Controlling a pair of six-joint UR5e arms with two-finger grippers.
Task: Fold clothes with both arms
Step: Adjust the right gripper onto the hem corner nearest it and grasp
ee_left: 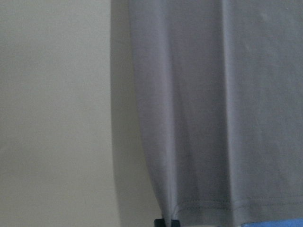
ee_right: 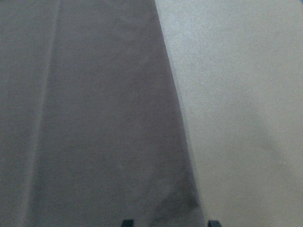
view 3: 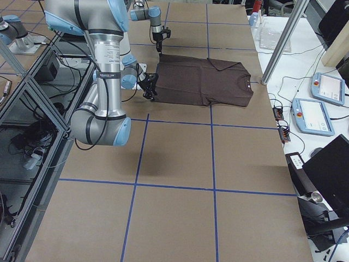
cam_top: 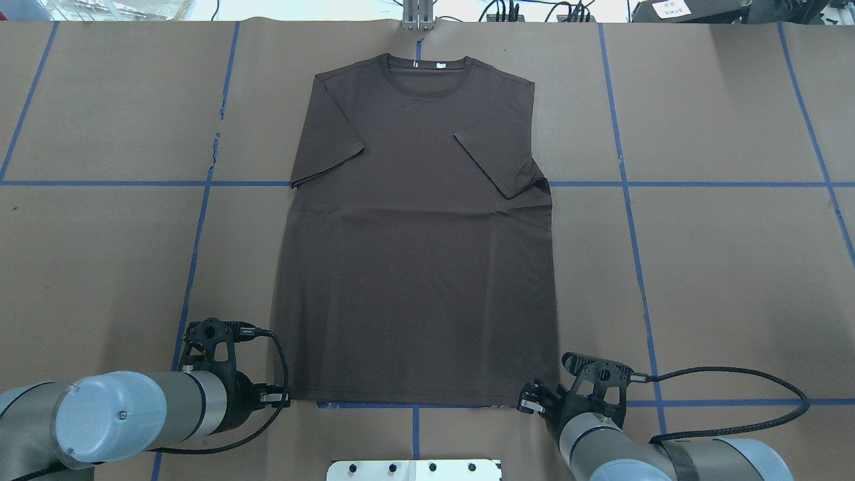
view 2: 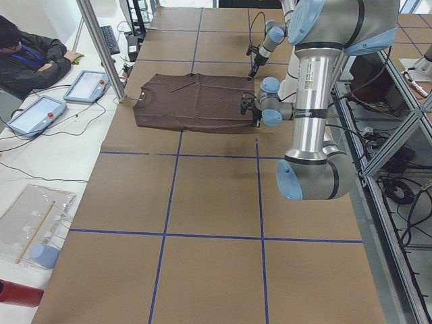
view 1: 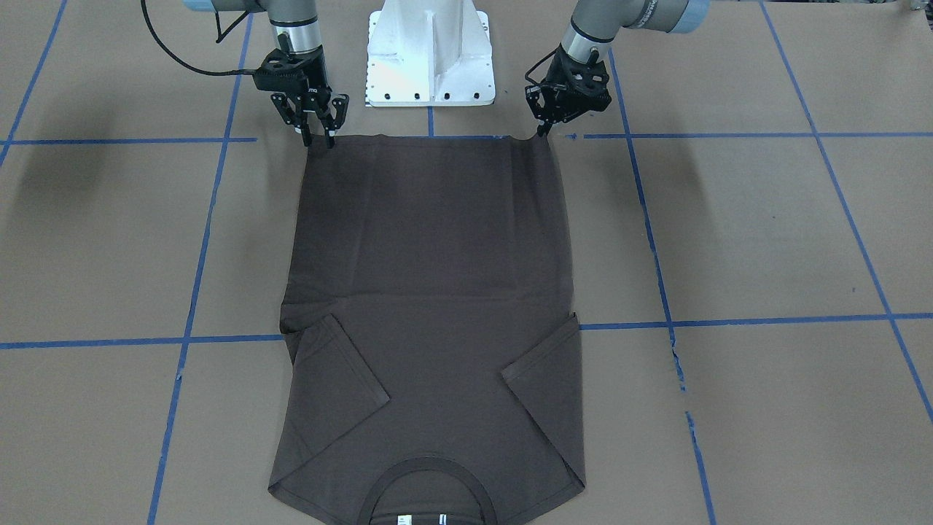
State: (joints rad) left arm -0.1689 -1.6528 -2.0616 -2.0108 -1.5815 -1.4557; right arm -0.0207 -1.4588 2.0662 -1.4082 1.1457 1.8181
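Brown T-shirt [view 1: 430, 292] is lying flat on the table [view 1: 765, 233], collar [view 1: 430, 464] at the bottom of the front view and sleeves [view 1: 350, 379] tucked in, so I reckon it's set up for a hem-to-collar fold. The left gripper [view 1: 543, 132], upper right, looks pinched closed on its hem corner. The right gripper [view 1: 318, 137], upper left, has its jaws wide apart straddling the other corner, gripping nothing.
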